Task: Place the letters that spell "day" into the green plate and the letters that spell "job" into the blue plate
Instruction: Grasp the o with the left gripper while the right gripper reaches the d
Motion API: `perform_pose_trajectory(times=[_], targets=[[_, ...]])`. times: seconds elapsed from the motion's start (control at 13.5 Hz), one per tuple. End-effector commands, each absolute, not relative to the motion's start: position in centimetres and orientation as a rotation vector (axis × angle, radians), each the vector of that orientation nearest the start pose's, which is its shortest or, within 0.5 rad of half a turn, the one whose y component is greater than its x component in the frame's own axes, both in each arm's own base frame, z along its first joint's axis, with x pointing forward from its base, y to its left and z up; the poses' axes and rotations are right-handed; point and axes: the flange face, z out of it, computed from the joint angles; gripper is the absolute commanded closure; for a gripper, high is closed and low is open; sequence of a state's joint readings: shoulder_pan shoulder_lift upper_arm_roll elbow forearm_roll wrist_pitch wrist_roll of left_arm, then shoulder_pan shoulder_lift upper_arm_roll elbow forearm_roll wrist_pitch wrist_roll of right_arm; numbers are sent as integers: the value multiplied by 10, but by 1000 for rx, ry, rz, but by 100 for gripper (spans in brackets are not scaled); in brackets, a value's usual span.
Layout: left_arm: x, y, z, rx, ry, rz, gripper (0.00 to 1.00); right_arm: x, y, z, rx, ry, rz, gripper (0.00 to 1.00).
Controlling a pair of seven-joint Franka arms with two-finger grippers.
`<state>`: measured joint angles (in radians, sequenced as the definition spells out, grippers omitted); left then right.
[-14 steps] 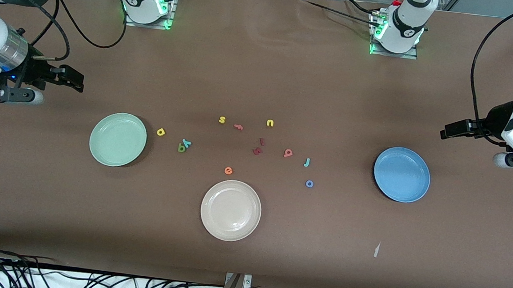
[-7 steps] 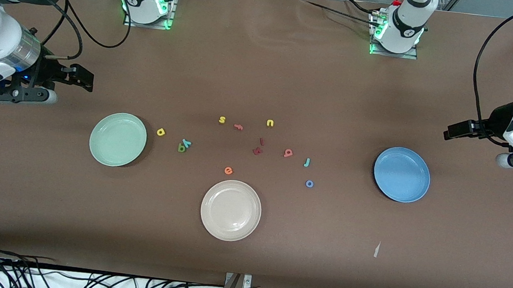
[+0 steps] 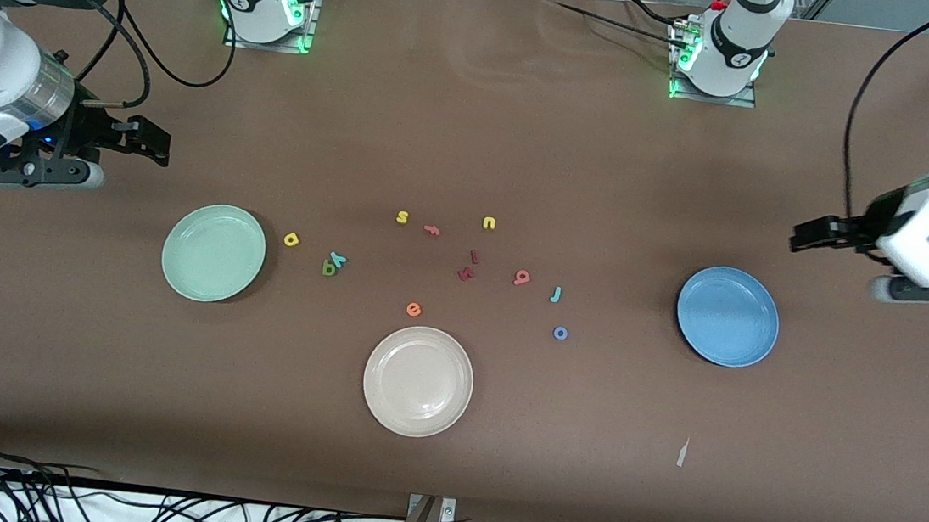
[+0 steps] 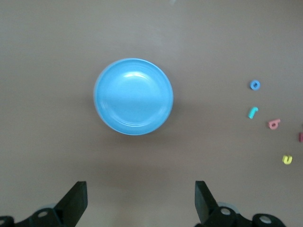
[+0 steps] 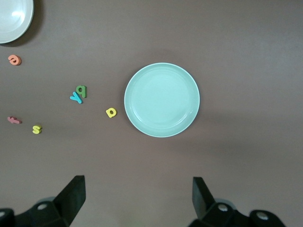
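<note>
Both spread, empty pincers shifted inward: left pincer near blue plate, right pincer near green plate.

There are three round plates on the table: one green plate, one blue plate and one cream-white plate. There are twelve small foam letters. Three are yellow, two are teal, one is dark green, two are salmon-pink, two are dark red, one is orange and one is a blue ring. There is one small pale scrap. Two robot arms stand here, each with one claw: the left claw and the right claw.
</note>
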<state>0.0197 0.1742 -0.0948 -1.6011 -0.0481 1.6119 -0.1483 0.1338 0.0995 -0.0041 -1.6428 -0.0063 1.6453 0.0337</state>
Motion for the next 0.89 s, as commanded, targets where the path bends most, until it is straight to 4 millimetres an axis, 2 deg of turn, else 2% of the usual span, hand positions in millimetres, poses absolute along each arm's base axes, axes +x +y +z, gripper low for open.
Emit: perform_pose_trajectory(times=[0.0, 0.15, 0.22, 0.37, 0.52, 0.74, 0.81], targets=[[617, -109, 483, -3158, 43, 271, 0, 580, 87, 530, -3145, -192, 161, 0], [631, -161, 448, -3164, 144, 256, 0, 583, 105, 516, -3139, -243, 178, 0], [636, -180, 430, -3170, 157, 230, 0, 586, 112, 509, -3137, -262, 178, 0], [644, -217, 404, -3194, 96, 104, 0, 593, 125, 486, -3132, -293, 207, 0], [644, -260, 354, -3192, 45, 81, 0, 597, 130, 464, -3130, -303, 209, 0], [649, -283, 302, -3206, 2, 23, 0, 596, 137, 420, -3127, -317, 171, 0], [651, -288, 281, -3188, -31, 11, 0, 593, 143, 411, -3125, -332, 152, 0]])
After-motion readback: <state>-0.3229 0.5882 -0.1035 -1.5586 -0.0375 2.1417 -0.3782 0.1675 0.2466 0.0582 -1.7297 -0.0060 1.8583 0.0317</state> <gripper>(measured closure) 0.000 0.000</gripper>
